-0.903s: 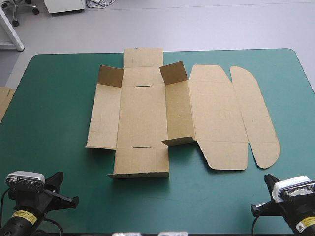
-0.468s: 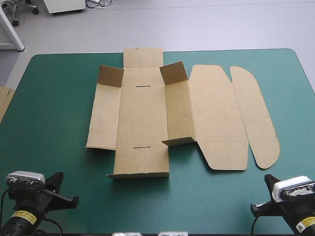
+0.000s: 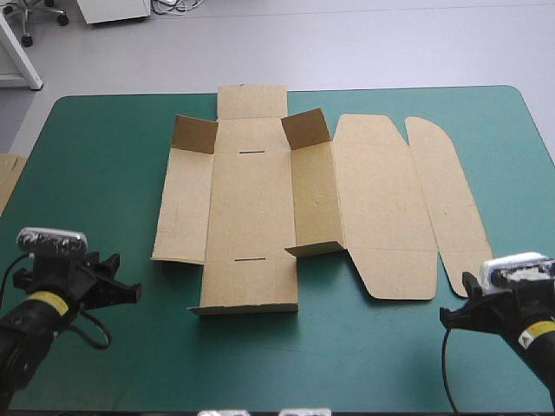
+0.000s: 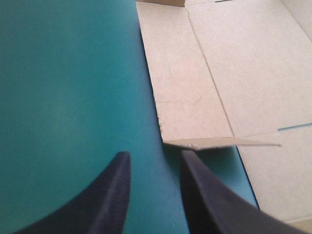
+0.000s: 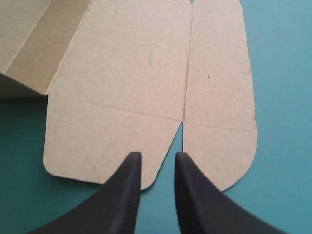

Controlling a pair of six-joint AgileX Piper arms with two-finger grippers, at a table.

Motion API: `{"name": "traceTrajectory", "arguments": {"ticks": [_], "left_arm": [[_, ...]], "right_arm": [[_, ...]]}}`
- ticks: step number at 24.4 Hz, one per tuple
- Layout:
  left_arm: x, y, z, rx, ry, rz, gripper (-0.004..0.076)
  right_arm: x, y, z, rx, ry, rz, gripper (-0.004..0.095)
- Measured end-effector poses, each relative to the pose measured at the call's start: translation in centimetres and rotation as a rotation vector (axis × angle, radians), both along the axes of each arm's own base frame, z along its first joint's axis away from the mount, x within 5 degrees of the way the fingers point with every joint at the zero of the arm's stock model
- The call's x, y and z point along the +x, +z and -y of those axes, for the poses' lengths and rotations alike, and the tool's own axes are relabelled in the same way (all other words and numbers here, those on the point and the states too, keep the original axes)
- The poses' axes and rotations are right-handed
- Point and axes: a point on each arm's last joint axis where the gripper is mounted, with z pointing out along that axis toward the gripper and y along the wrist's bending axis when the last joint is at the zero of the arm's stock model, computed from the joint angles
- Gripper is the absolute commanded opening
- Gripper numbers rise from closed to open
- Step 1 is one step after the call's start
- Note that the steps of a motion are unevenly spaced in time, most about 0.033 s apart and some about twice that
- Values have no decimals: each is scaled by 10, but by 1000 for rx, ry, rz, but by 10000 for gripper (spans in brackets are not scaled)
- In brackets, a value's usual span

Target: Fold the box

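The brown box (image 3: 251,217) lies as a cut sheet in the middle of the teal-green table, mostly flat. Two small corner flaps at its far end stand up, and a near side flap (image 3: 312,250) is slightly raised. The lid panels (image 3: 390,208) lie flat to the right. My left gripper (image 3: 121,290) hovers near the front left, open by a narrow gap, just short of the box's near left corner (image 4: 195,142). My right gripper (image 3: 453,316) is at the front right, also open narrowly, its tips at the near edge of the lid panels (image 5: 122,87). Neither gripper (image 4: 155,161) (image 5: 157,158) holds anything.
An edge of more brown board (image 3: 7,178) shows at the table's left edge. Bare teal-green cover (image 3: 95,173) surrounds the box on the left, front and far right.
Both arms have moved forward from the table's near edge toward the box. The box itself has not moved.
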Motion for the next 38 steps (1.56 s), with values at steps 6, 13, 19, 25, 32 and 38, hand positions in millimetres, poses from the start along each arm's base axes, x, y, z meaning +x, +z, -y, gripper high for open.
{"name": "traceTrajectory", "arguments": {"ticks": [6, 13, 19, 25, 32, 38], "left_arm": [[61, 15, 5, 81, 68, -137, 397], [128, 4, 15, 101, 98, -302, 397], [160, -34, -63, -265, 254, -462, 397], [191, -81, -94, -696, 120, -540, 397], [212, -127, -85, -862, -10, -641, 397], [215, -148, -81, -871, -53, -700, 397]], "right_arm": [[46, 23, -7, 9, -8, -33, 412], [110, 40, -18, -1, -10, -106, 412], [155, 37, -33, 33, 61, -207, 413], [160, 41, -37, 43, 97, -192, 477], [163, 42, -37, 43, 97, -192, 476], [163, 43, -37, 44, 95, -189, 475]]}}
